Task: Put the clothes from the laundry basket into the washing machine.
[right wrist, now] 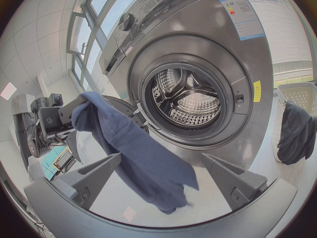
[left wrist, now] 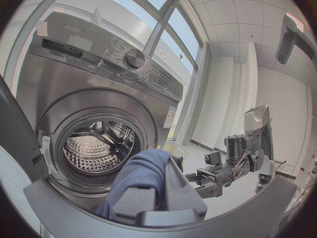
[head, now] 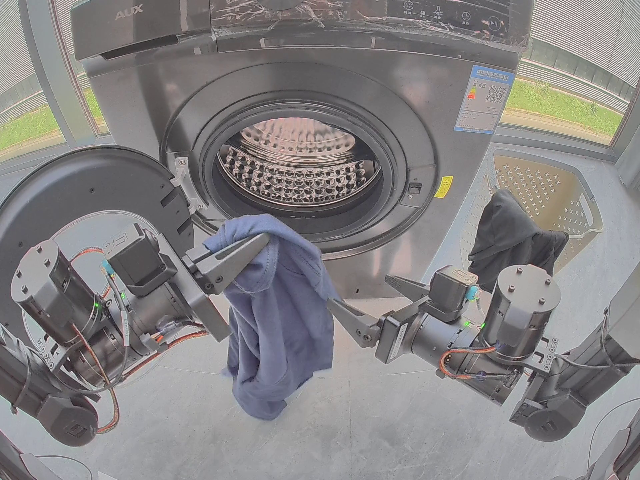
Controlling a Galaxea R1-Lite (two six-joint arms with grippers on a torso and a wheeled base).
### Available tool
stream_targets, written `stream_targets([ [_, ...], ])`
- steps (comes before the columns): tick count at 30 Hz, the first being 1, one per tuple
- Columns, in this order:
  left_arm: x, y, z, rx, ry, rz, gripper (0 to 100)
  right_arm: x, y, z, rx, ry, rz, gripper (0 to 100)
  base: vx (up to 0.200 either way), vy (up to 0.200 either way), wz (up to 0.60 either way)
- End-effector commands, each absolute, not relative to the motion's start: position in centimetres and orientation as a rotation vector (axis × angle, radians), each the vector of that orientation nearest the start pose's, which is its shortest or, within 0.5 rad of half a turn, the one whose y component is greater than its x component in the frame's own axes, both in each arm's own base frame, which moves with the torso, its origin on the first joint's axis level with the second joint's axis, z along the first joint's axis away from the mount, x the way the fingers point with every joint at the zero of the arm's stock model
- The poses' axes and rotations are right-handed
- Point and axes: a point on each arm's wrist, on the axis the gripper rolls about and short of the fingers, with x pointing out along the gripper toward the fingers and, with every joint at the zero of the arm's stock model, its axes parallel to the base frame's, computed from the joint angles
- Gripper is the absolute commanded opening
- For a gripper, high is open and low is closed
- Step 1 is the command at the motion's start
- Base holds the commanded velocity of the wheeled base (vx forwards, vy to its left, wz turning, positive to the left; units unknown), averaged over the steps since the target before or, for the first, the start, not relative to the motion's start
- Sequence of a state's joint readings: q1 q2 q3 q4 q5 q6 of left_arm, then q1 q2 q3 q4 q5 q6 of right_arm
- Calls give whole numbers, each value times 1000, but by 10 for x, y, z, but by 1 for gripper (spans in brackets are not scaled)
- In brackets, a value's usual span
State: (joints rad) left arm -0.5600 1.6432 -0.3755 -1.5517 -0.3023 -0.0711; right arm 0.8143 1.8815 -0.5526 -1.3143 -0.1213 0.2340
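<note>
Blue knit cloth, a shirt [head: 280,315] by the look of it, hangs in the air in front of the washing machine [head: 427,101], just below its open mouth and not yet inside the drum [head: 297,161]. The left claw [head: 253,251] is pinched on a bunched fold near the shirt's top, and the rest dangles loose towards the floor. The right claw [head: 360,295] stands spread at the shirt's right edge; contact cannot be judged.

The shirt looks light, limp and not slippery. It will likely sag and trail, so a second hold low on the hanging part should help it clear the door seal.

A black garment [head: 513,235] drapes over the rim of the laundry basket [head: 553,195], far right.

Lettering marks the drawer front; a blue-and-white label [head: 485,99] and a yellow sticker [head: 443,187] sit on the front panel.
</note>
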Motion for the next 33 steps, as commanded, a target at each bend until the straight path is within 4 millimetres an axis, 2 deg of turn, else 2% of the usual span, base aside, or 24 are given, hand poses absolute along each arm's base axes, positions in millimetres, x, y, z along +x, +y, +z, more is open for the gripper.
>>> stream_targets([
  [1,201,-134,188,-114,-275,-869,0,214,222,130,212,104,686,100,0,0,0],
  [10,200,-133,194,-121,-300,-876,0,219,227,123,194,112,683,100,0,0,0],
  [20,200,-135,195,-123,-304,-877,0,225,238,128,211,69,699,100,0,0,0],
  [27,200,-136,194,-122,-302,-878,0,237,249,130,210,30,712,100,0,0,0],
  [33,202,-136,193,-121,-299,-872,0,232,252,130,216,13,737,100,0,0,0],
])
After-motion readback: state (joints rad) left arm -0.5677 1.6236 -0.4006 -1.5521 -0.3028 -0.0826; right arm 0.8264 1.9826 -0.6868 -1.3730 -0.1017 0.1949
